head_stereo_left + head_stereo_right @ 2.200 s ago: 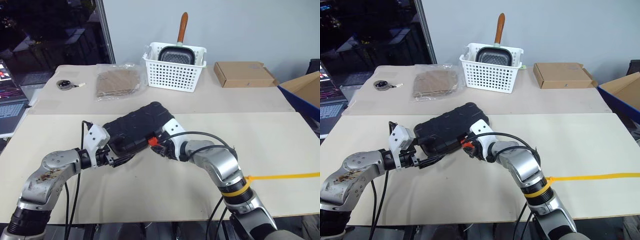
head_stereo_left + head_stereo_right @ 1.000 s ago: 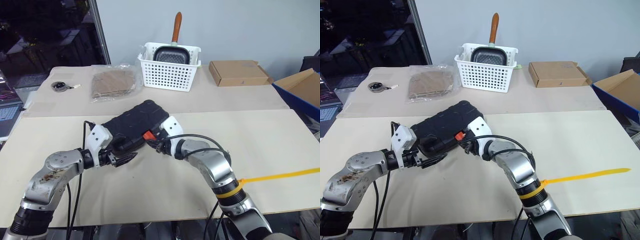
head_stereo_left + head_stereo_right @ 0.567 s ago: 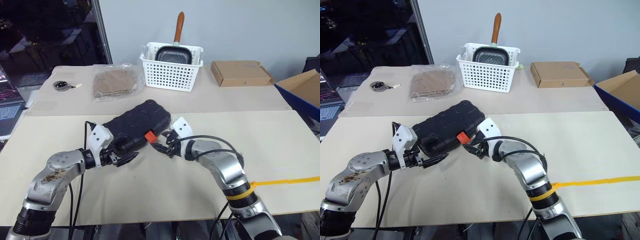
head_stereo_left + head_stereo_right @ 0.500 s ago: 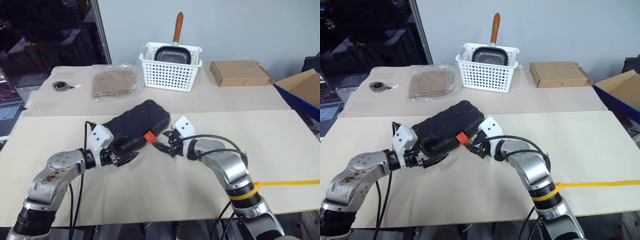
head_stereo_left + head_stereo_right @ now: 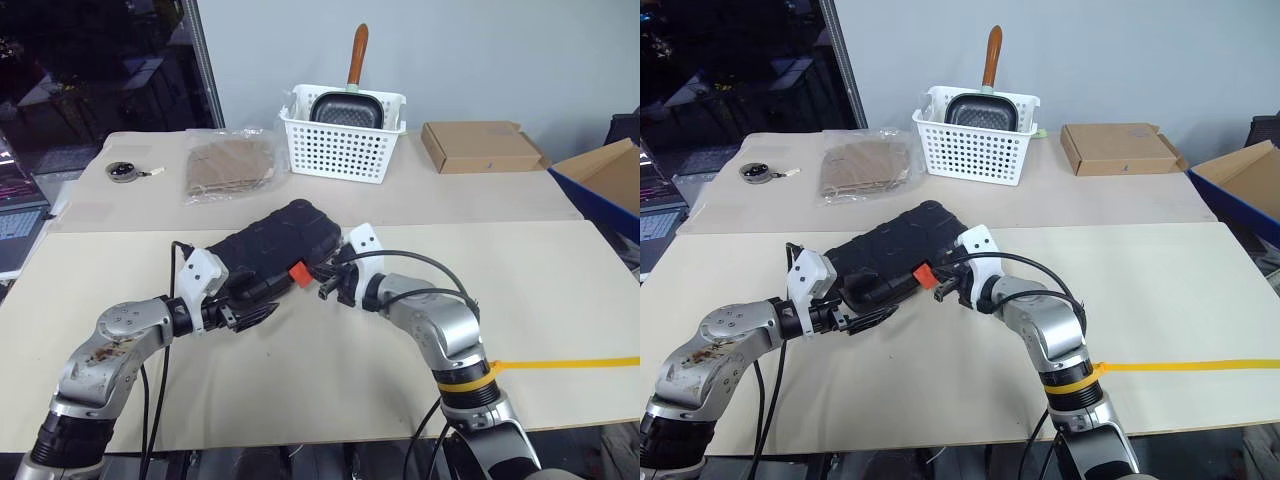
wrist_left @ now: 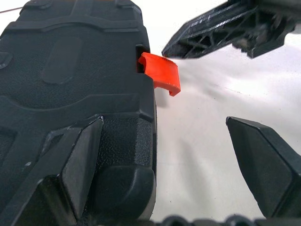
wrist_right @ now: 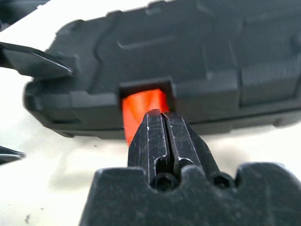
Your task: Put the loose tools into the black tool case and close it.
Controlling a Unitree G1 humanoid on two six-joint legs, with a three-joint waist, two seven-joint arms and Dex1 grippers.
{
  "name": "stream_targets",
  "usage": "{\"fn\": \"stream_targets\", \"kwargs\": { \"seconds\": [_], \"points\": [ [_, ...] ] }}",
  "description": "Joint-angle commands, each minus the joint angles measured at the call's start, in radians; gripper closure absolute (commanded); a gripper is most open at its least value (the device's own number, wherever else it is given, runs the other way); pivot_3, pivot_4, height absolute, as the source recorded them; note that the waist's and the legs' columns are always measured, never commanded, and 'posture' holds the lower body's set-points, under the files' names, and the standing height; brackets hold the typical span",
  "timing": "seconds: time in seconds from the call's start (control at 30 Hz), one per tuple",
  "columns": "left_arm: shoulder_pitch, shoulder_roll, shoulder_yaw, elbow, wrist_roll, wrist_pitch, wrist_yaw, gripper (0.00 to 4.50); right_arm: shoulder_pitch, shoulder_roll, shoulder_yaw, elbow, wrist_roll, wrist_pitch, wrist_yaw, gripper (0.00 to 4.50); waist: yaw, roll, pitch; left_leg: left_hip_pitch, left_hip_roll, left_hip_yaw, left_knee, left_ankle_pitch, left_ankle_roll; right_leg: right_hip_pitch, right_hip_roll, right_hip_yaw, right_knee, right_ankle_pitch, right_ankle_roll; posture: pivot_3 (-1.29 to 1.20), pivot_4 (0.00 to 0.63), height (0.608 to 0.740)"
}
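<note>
Tool case (image 5: pixel 268 249): matt black moulded plastic, finely textured and ribbed. Latch (image 6: pixel 161 72): smooth orange plastic with a slight sheen. Table (image 5: pixel 560 290): pale, matt, smooth board. Basket (image 5: pixel 345 135): white lattice plastic. Pan handle (image 5: pixel 360 52): brown, glossy wood. Box (image 5: pixel 481 146): plain brown cardboard. Gripper fingers (image 7: pixel 162 141): scuffed black plastic.

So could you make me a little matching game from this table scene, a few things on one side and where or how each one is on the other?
Things:
1. black tool case
2. orange latch
3. frying pan
4. left hand

States or places:
A. standing in the white lattice basket
B. open, at the case's near corner
C. lid down, lying on the table
D. sticking out from the case's edge, with the shut right hand at it

Pairs: 1-C, 2-D, 3-A, 4-B
</note>
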Motion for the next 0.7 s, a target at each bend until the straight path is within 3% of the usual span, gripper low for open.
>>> {"fn": "stream_targets", "kwargs": {
  "seconds": [0.03,0.53,0.7],
  "points": [
    [0.015,-0.004,-0.012,0.013,0.016,0.001,-0.001,0.00,-0.004,0.007,0.017,-0.016,0.004,-0.005,0.002,4.44,-0.001,0.000,0.000,0.000,0.000,0.000,0.000,0.000,0.000,0.000,0.000,0.000,0.000,0.000,0.000,0.00,0.150,0.740],
    [0.021,-0.018,-0.015,0.020,0.023,-0.011,0.006,0.00,-0.034,0.057,0.069,0.081,-0.036,-0.061,-0.002,4.44,-0.007,0.000,0.000,0.002,0.000,0.000,0.000,0.000,-0.001,0.000,0.001,0.001,0.002,0.000,-0.001,0.00,0.150,0.740],
    [0.022,-0.022,-0.012,0.020,0.027,-0.011,0.006,0.00,-0.008,0.011,0.044,0.011,0.002,-0.068,0.065,4.44,-0.005,0.000,0.000,0.002,0.000,0.000,0.000,0.001,-0.001,0.000,0.001,0.001,0.003,0.000,-0.001,0.00,0.150,0.740]
  ]
}}
